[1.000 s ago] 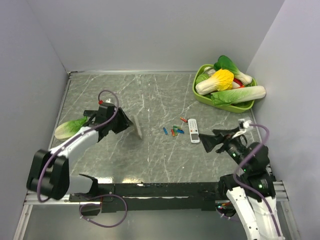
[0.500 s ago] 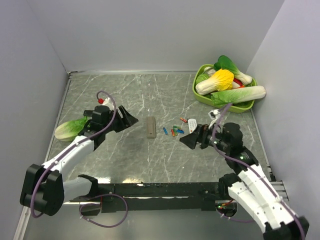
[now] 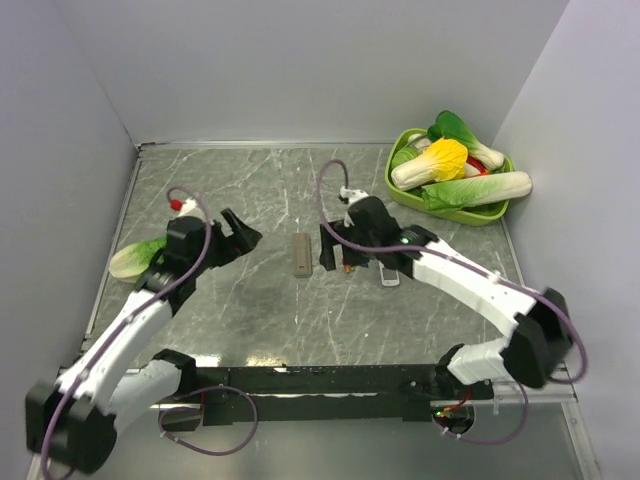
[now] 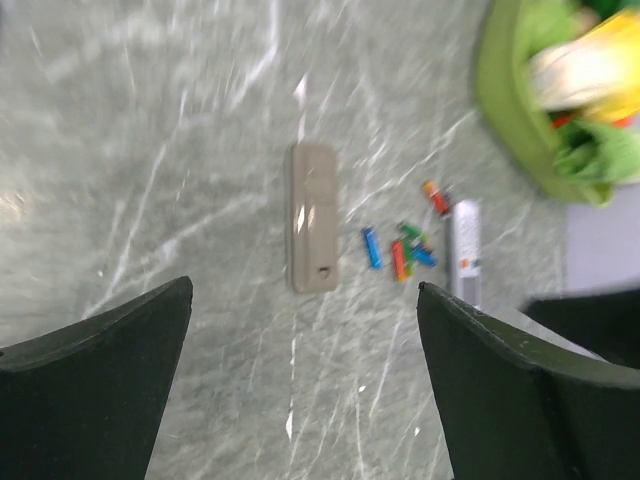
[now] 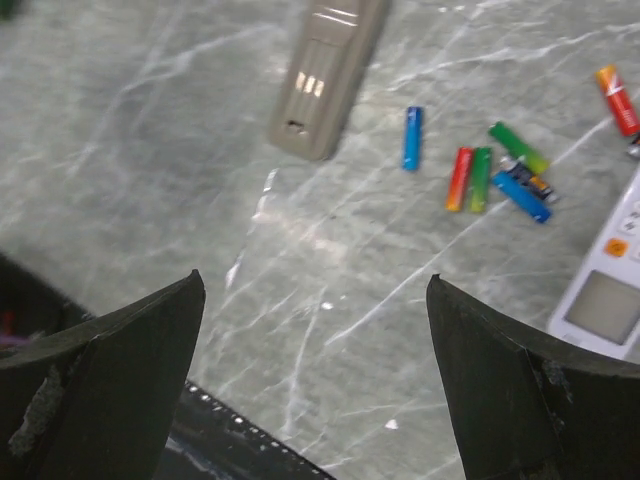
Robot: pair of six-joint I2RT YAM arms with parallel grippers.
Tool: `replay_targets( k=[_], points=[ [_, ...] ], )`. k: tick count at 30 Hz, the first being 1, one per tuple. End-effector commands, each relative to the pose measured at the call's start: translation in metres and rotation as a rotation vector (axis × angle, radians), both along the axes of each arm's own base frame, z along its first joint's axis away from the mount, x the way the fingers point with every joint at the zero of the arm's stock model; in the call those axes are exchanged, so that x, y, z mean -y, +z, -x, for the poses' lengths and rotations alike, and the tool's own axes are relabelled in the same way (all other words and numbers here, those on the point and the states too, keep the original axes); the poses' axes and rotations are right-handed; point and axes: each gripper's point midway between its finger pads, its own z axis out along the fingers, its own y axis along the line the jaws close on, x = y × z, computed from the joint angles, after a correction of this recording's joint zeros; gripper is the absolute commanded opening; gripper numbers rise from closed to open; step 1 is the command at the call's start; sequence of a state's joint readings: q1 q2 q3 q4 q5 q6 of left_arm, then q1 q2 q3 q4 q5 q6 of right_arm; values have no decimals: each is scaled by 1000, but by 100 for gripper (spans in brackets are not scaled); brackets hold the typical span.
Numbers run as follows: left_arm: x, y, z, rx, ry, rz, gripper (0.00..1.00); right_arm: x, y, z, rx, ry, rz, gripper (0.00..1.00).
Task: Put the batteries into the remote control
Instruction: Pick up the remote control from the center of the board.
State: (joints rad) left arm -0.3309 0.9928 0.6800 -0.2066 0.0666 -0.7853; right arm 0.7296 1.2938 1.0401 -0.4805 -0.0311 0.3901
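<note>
batteries (image 5: 480, 178) lie loose on the marbled grey worktop (image 3: 250, 310), a small scatter of blue, green, orange and red cylinders; eight show in the right wrist view, most of them bunched together, one blue one a little off toward the remote control and one red-orange one apart at the far side. remote control (image 4: 312, 217) lies flat just beside them with its grey-beige back up, touching none of them, near the middle of the worktop. right gripper (image 3: 327, 252) hangs well above the strip between the remote control and the batteries, its arm reaching in across the worktop from the right; its jaws are spread wide with nothing between them. left gripper (image 3: 243, 232) sits well to the left of the remote control and points toward it, jaws likewise released and empty, and its wrist view looks down past both dark fingers at the remote control and the batteries beyond. white remote (image 5: 610, 290) with a small display lies on the other side of the batteries, close to them. green tray (image 3: 400, 190) of toy vegetables stands in the far right corner, and a leafy green vegetable (image 3: 135, 258) lies at the left edge, next to the left arm.
</note>
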Motion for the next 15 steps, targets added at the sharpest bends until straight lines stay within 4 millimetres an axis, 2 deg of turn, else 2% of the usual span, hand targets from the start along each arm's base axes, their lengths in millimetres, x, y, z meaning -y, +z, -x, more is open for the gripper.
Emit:
replay_targets(
  k=[1,2,3,4,5,6,8,9,10,15],
  points=[
    [-31,57,18,191,71,-77,99,-3,3,-32,15,-46,133,100],
    [-36,65,22,221,79,-86,99,-8,-11,-35,-27,-41,167,100],
    [-40,82,31,282,82,-78,99,-12,-13,-40,-36,-42,174,100],
    [-44,89,36,319,74,-100,99,-21,-6,-48,-30,-41,162,100],
    [-48,94,40,337,80,-116,99,-27,-19,-51,-57,-36,188,100],
    [-54,107,48,390,91,-119,100,-30,-22,-54,-66,-37,201,100],
    [-66,113,52,433,122,-170,97,-44,-28,-63,-80,-29,213,100],
    [-71,120,58,470,135,-174,97,-50,-23,-70,-70,-29,205,100],
    [-74,117,59,481,135,-199,97,-55,-36,-73,-96,-26,223,100],
    [-71,126,67,549,104,-190,97,-76,-53,-87,-135,-29,254,99]
  ],
)
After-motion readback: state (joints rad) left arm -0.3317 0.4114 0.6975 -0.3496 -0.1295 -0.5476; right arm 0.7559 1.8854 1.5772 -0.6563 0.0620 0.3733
